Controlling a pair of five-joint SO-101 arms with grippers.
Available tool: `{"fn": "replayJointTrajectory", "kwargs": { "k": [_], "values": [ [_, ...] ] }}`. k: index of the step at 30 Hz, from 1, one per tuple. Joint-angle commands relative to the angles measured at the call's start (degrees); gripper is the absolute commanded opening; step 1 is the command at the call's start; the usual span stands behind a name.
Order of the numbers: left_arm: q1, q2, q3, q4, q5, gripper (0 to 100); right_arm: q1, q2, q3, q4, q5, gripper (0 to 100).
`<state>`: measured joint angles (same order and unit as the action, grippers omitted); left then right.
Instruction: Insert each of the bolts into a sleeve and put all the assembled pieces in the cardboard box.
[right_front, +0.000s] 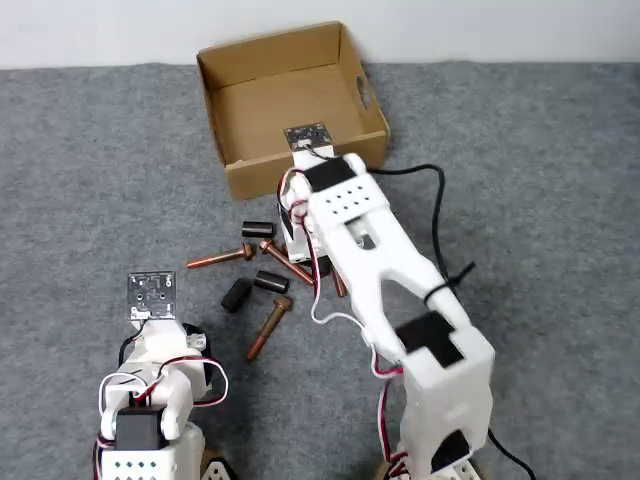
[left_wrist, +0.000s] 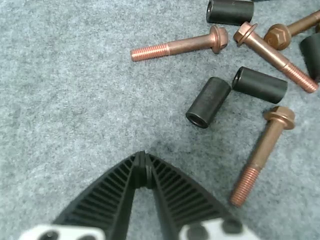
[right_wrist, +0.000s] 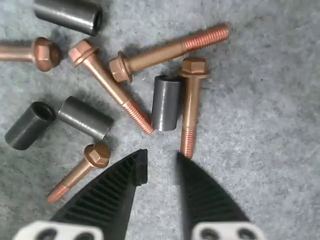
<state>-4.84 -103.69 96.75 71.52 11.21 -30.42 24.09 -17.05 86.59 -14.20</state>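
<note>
The counter (right_front: 90, 160) carries the box (right_front: 250, 180). Just before the box, the right tool (right_wrist: 161, 164) is held released over a sleeve (right_wrist: 165, 102) touching a bolt (right_wrist: 190, 107). Both may be pinched together or knocked apart, it is judged. The left tool (left_wrist: 144, 165) is clenched on nothing. The bolt is coppery and hex-headed, the sleeve short, dark and hollow.

High cam overhead, whole table (right_front: 90, 160); wrist cams close, downward; bolts (left_wrist: 175, 46) common to all 3.
</note>
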Motion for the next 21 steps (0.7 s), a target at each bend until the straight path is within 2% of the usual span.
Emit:
{"fn": "replayJointTrajectory", "kwargs": {
  "k": [1, 10, 21],
  "values": [
    [-0.18, -0.44, -0.31, 0.35, -0.26, 1, 0.04, 2.95, -8.18, 3.03, 0.53, 15.8],
    [-0.18, -0.44, -0.31, 0.35, -0.26, 1, 0.04, 9.63, -10.90, 2.15, 0.62, 15.8],
    [-0.18, -0.44, -0.31, 0.35, -0.26, 1, 0.13, 11.03, -10.90, -5.58, 0.70, 15.8]
  ]
}}
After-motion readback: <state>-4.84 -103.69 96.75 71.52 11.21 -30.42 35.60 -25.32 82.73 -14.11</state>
